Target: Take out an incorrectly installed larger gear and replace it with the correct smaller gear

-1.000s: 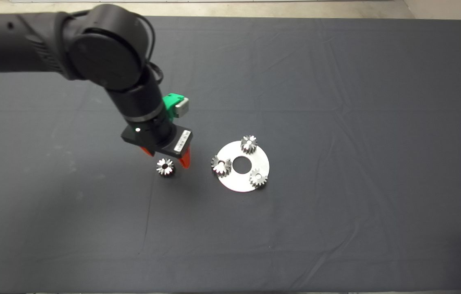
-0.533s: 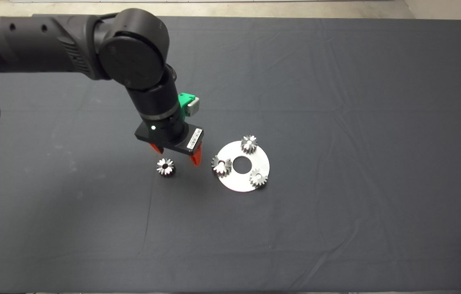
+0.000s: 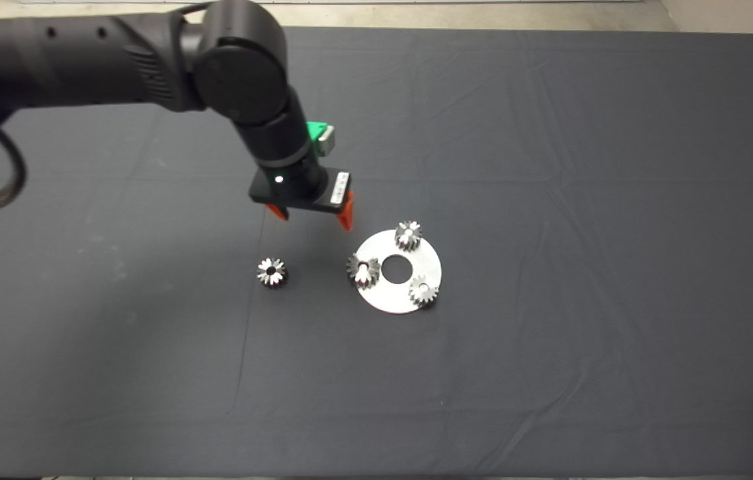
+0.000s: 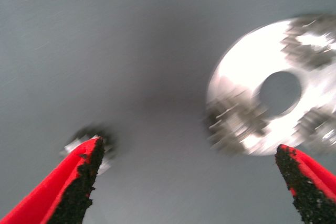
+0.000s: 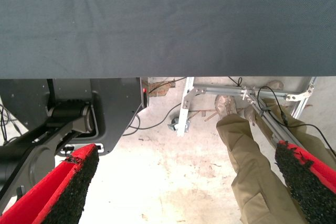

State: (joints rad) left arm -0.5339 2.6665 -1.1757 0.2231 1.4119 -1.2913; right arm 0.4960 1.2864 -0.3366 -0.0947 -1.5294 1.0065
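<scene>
A round steel plate lies mid-mat with three steel gears on it. The one at its left edge, the larger gear, looks slightly wider than the two others. The smaller gear lies loose on the mat left of the plate. My left gripper hovers open and holds nothing, just behind the gap between the loose gear and the plate. In the left wrist view the plate and larger gear show blurred, and one finger partly hides the smaller gear.
The dark mat spreads wide on all sides of the plate. My right gripper is parked off the mat and open. Its wrist view shows the mat edge, the robot base, the floor and a person's leg.
My left gripper has moved from right beside the loose smaller gear to the right and toward the far side of the mat, nearer the plate. It stayed open. The gears have not moved.
</scene>
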